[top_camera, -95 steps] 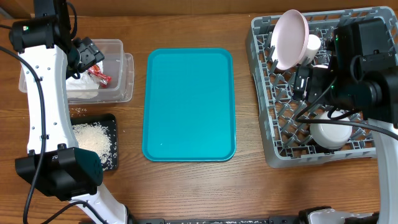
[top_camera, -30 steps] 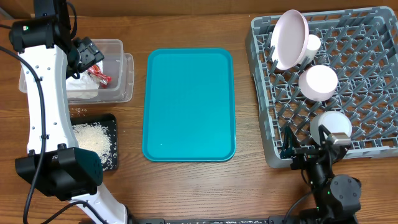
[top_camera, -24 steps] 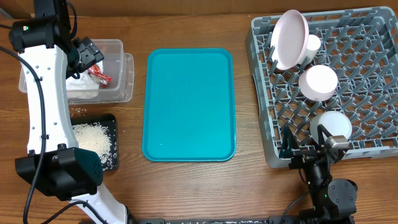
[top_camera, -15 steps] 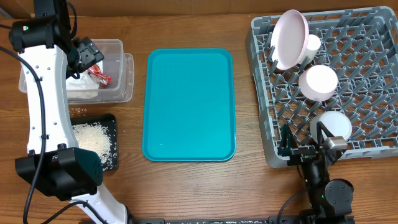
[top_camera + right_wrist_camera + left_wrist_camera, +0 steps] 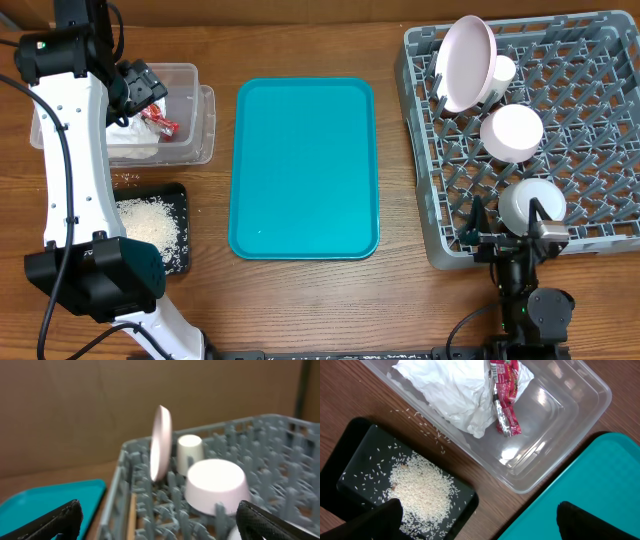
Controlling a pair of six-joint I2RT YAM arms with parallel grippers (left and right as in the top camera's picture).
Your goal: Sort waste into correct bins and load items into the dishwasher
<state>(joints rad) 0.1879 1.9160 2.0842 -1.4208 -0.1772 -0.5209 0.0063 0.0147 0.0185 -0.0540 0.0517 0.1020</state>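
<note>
Wooden tabletop [image 5: 300, 310], left: stray rice [image 5: 427, 430] lies beside the black tray [image 5: 360, 445]. The left gripper [image 5: 480, 525] and right gripper [image 5: 160, 520] gape wide, both empty. Upper right, the plate [image 5: 466, 60] stands upright in the dish rack [image 5: 600, 90] and could topple if bumped.

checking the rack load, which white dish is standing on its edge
The large round plate, tilted up on edge at the rack far left corner; the cup and bowls sit low.

The teal tray [image 5: 305, 168] is bare and reachable from above. In the rack [image 5: 600, 120], the right half carries only pegs; the left columns are occupied by the upright plate [image 5: 466, 62], cup [image 5: 503, 72] and two bowls [image 5: 511, 133]. The left arm [image 5: 72, 160] crosses the left end of the tub [image 5: 205, 125]; napkins [image 5: 130, 140] and wrapper [image 5: 160, 123] lie there, and the right end is free.
</note>
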